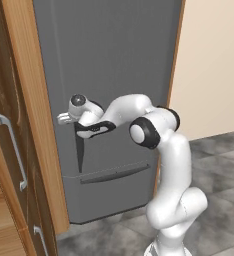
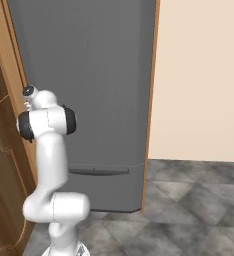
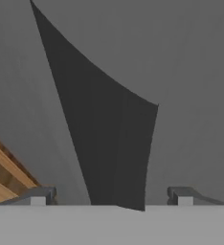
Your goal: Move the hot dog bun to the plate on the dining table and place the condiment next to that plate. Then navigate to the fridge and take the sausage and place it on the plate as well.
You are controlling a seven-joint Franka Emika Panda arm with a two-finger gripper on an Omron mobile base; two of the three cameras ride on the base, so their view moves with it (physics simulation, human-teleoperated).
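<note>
Scene: a rendered kitchen corner with a tall grey steel fridge (image 1: 109, 75), its doors closed, standing between wooden cabinets (image 1: 9, 165) with metal handles on one side and a plain cream wall (image 1: 214, 70) on the other.
Fridge: the grey front has a dark vertical handle recess (image 1: 79, 152) on the upper door, near the edge next to the cabinets, and a dark horizontal handle slot (image 1: 114, 174) across the lower drawer.
Arm: the white arm rises from the grey tiled floor (image 1: 224, 170), bends at a dark elbow joint, and reaches sideways toward the fridge front at about mid-height.
Gripper: the gripper (image 1: 64, 118) sits right at the fridge door, at the top of the vertical handle recess, close to the wooden frame (image 1: 39, 125) beside the fridge.
Jaws: in the hand view the two fingertips (image 3: 37, 196) stand far apart, one on each side of the dark handle recess (image 3: 109, 143), with nothing between them but the recess itself; they grip nothing.
Hand view: grey door surface all around the dark wedge, with a strip of wood (image 3: 4, 172) at the lower left.
</note>
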